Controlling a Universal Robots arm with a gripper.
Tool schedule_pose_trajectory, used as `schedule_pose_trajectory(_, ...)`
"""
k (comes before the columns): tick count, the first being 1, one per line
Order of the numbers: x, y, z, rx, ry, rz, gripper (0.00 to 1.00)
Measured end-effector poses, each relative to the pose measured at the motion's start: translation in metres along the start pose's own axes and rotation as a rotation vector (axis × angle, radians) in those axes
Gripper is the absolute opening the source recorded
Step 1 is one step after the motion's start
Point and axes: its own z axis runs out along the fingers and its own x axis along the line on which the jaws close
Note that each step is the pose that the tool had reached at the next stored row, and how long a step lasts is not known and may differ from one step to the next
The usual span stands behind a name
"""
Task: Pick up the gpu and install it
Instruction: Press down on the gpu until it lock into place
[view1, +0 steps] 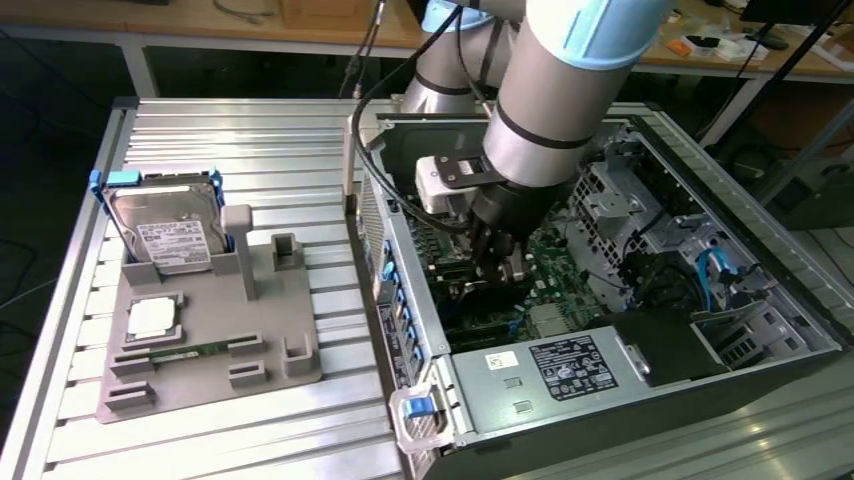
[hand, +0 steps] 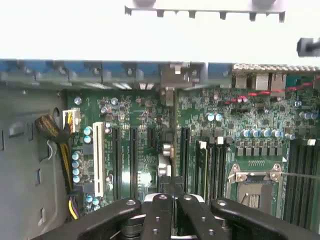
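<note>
Dark gpu, pinched edge-on by the jaws, parallels the slots.

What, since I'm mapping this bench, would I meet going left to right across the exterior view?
First the hard drive → blue case latch → hand gripping the gpu → blue cables.

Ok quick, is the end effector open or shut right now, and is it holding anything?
The end effector is closed, holding the gpu edge-on in front of the motherboard.
</note>
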Motion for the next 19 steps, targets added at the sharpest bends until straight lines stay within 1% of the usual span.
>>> schedule_pose_trajectory(1, 0.000, 0.0157, -0.0006, 0.0061, 0.0002, 0.000, 0.11)
schedule_pose_trajectory(2, 0.000, 0.0211, -0.0007, 0.0065, 0.0001, 0.000, 0.11)
schedule_pose_trajectory(11, -0.001, 0.0290, -0.0007, 0.0081, -0.0005, -0.001, 0.11)
schedule_pose_trajectory(14, -0.001, 0.0293, -0.0005, 0.0081, -0.0005, -0.001, 0.11)
schedule_pose_trajectory(16, -0.001, 0.0297, 0.0014, 0.0081, -0.0006, -0.001, 0.11)
schedule_pose_trajectory(19, 0.000, 0.0309, 0.0068, 0.0081, -0.0006, 0.000, 0.11)
